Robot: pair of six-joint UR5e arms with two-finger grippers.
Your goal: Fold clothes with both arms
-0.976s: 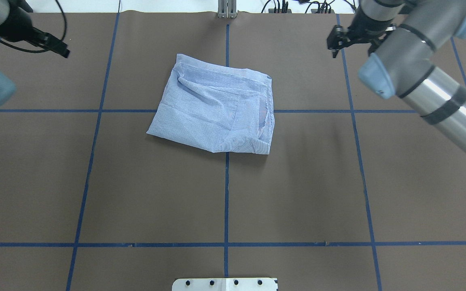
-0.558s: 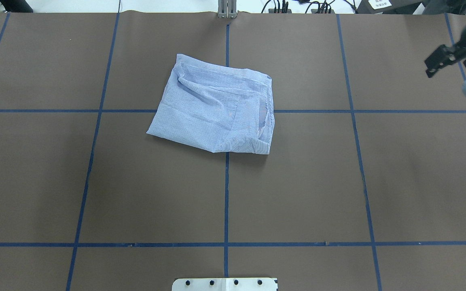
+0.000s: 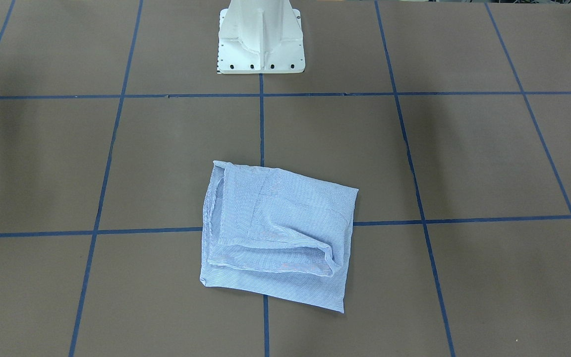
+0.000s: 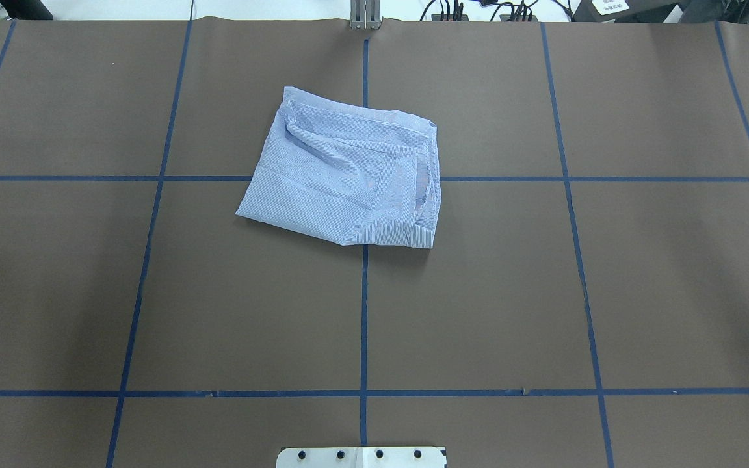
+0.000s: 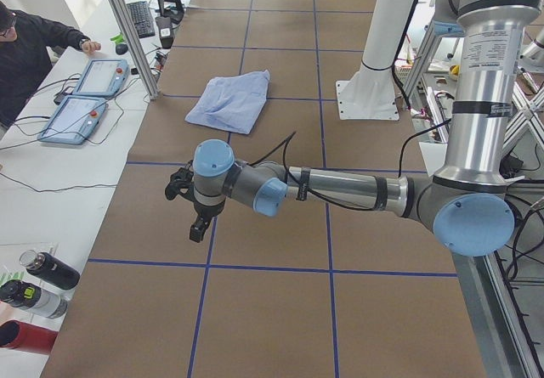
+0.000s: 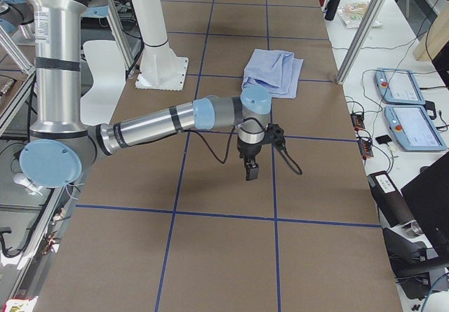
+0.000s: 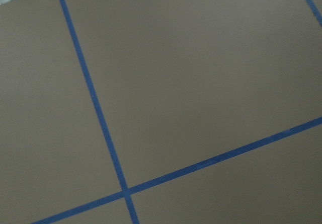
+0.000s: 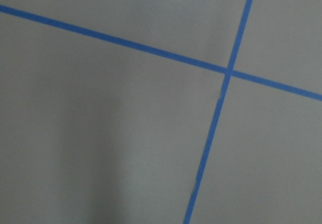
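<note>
Now: shirt (image 4: 342, 175) lies folded to a rough square on the table (image 4: 543, 292), far of centre, astride a blue tape cross. Its right edge is bunched, with layers showing. Left claw (image 5: 191, 212) hangs over bare table well off to the left, right claw (image 6: 251, 166) well off to the right, neither touching cloth. Whether either is released or clenched, cannot tell. Judgement: fold looks near done. Any tidy-up should pinch that bunched edge with both claws together and lay it flat without dragging the stack.
</note>
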